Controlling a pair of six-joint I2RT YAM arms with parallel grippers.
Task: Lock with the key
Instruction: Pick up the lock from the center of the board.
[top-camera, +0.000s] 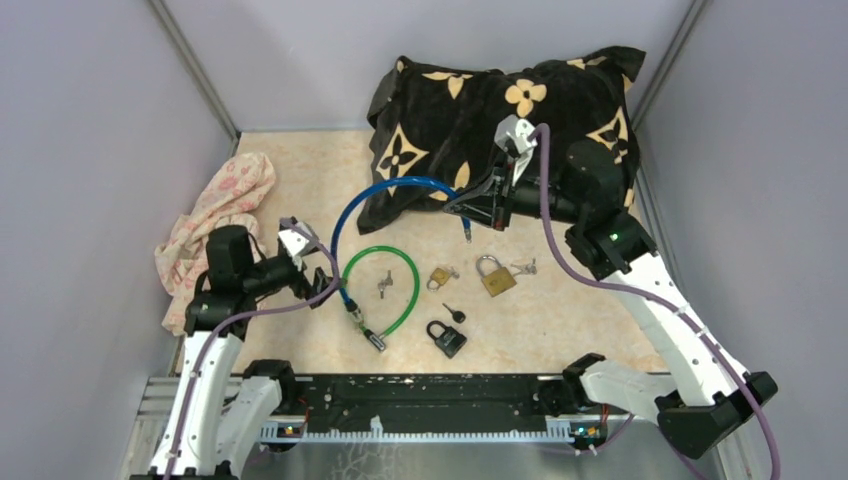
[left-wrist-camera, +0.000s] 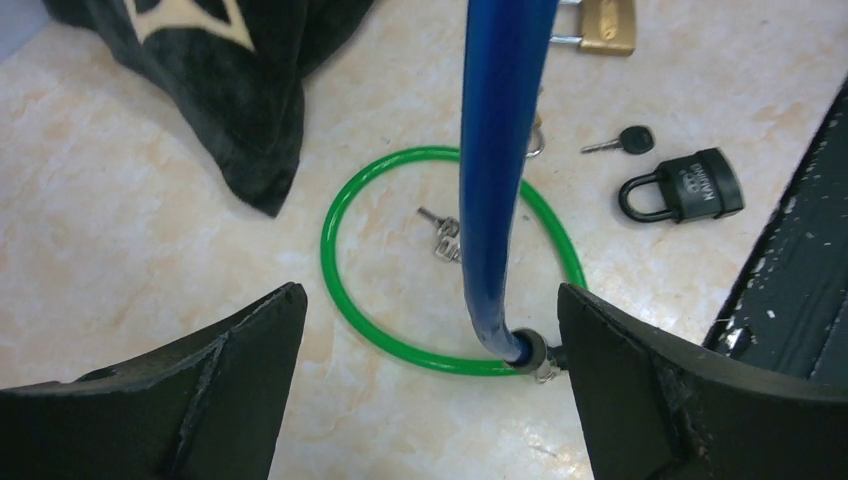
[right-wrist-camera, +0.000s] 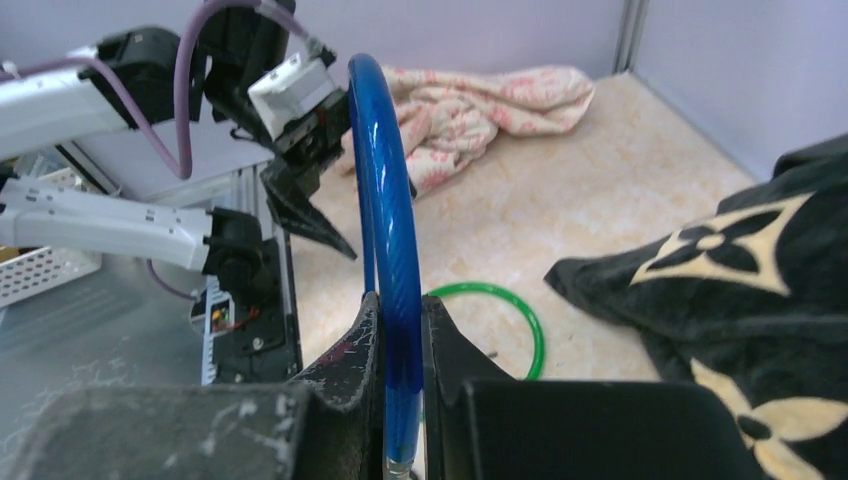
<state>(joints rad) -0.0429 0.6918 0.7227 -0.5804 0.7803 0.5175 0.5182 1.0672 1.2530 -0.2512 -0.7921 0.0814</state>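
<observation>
Right gripper (right-wrist-camera: 400, 335) clenched on blue cable lock (right-wrist-camera: 385, 200) near one end. Cable arches across to left gripper (left-wrist-camera: 430, 292), released, empty. Cable's far end (left-wrist-camera: 528, 350) hangs above worktop (left-wrist-camera: 150, 200) between its jaws, nearer the right one. Keys (left-wrist-camera: 445, 235) lie just beyond, inside green cable (left-wrist-camera: 327, 240).

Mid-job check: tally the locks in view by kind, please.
Cable locks: 2 (blue cable lock in the right gripper, green cable lock)
Padlocks: 3 (large brass padlock, small brass padlock, black padlock)
Total: 5
</observation>
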